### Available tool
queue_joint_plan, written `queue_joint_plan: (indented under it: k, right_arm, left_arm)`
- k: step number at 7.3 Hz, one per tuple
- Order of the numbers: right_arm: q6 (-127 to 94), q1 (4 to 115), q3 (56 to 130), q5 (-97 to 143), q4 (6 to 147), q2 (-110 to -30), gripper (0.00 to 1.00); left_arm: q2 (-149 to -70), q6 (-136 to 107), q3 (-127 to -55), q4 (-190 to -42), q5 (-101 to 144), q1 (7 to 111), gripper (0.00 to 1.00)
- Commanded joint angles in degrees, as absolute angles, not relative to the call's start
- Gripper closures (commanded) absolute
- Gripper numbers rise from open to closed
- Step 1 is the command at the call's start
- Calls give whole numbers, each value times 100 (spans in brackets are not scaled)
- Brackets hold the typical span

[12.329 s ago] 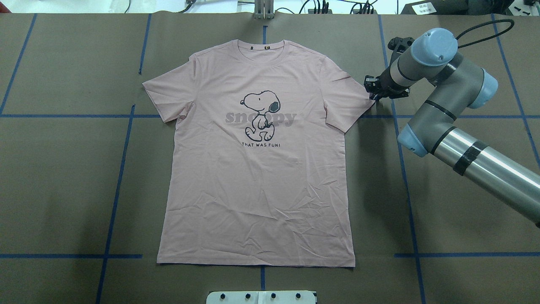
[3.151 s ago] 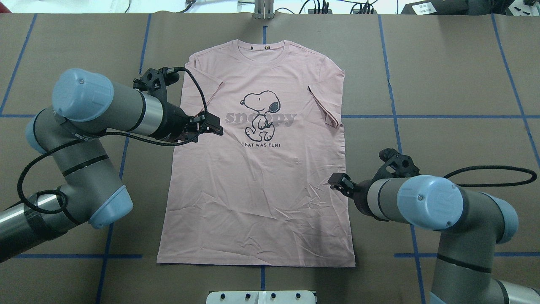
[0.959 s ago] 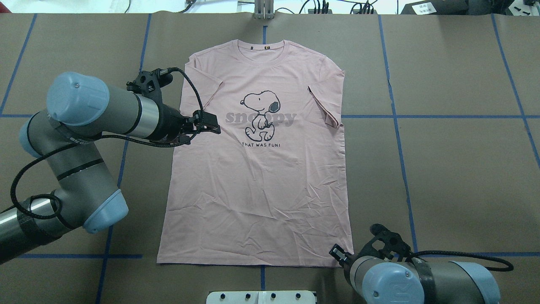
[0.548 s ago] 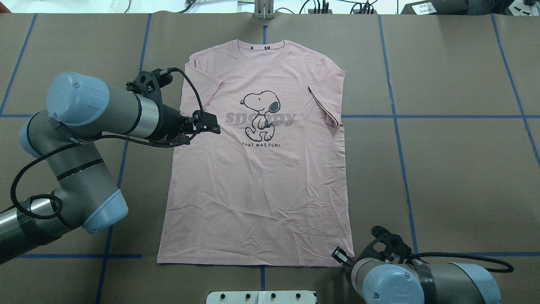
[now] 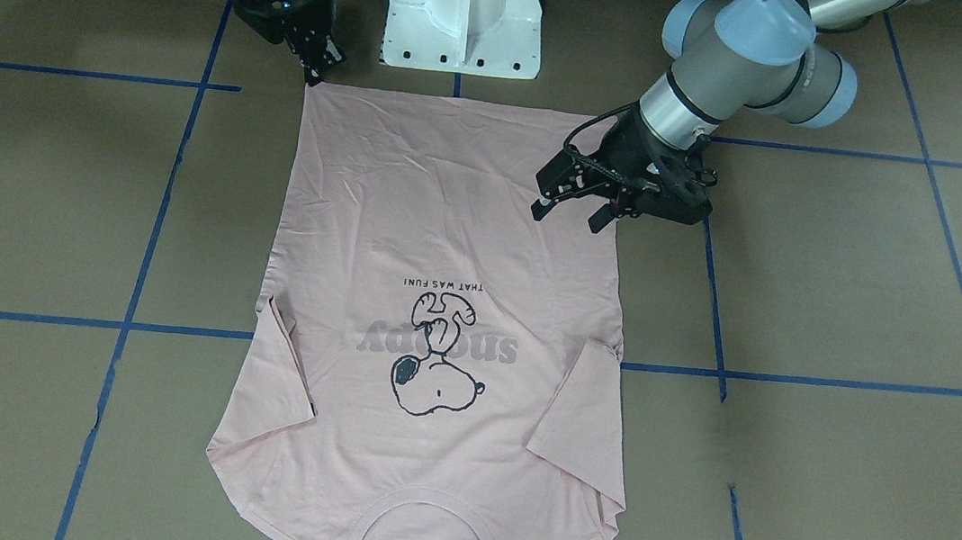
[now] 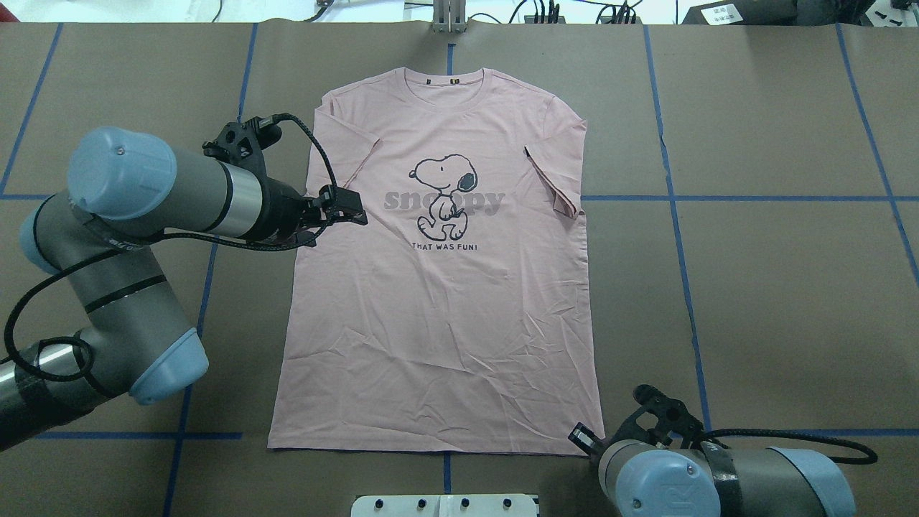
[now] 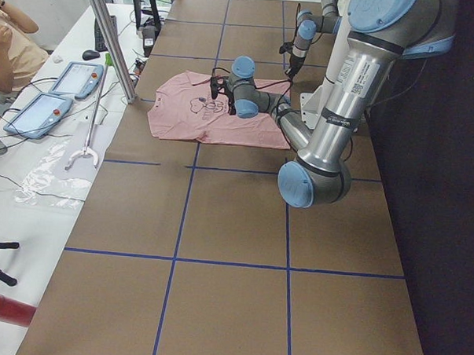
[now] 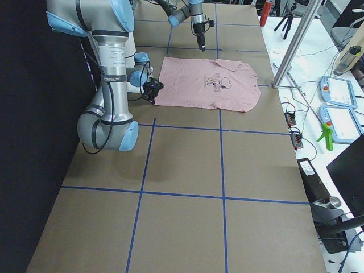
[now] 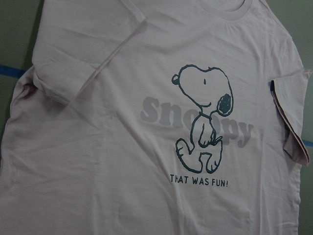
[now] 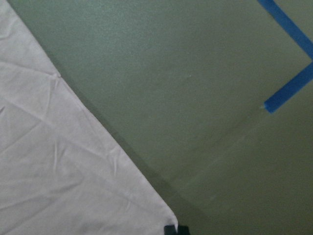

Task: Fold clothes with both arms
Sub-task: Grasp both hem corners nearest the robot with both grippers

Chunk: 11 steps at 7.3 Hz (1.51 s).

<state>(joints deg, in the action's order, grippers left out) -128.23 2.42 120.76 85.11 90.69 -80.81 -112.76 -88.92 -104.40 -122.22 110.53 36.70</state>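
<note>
In right pincer (image 5: pixel 321 71), T-shirt (image 5: pixel 451 212) corner, left pincer (image 5: pixel 567 216) above its side.

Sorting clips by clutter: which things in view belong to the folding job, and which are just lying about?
Belong to the job:
pink Snoopy T-shirt, flat on the table
left end effector, open above the shirt
right end effector, at the shirt's hem corner

Just lying about:
two teach pendants
grabber stick
clear plastic sheet
</note>
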Motion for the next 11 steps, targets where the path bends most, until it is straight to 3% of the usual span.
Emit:
queue_joint_plan:
  k: [1,4,8,11]
  right_arm:
    - [-12823,246,12234,8517,9088,-8077,100]
    - [-12814,255,12437,8552,9088,-8077,100]
    - [-12814,246,12436,8552,9088,-8086,100]
    - [-12814,246,12437,8552,9088,-8077,100]
  left_arm:
    - [-10909,-9673,-11377,-10942,10244,2836,4]
    - [-10322,-10335,-11767,-10441,9671,1630,7]
    - [-9669,-10467,-11795,-10441,9650,1310,11]
    - [-9598,-10477,-11751,-10441,9642,1239,11]
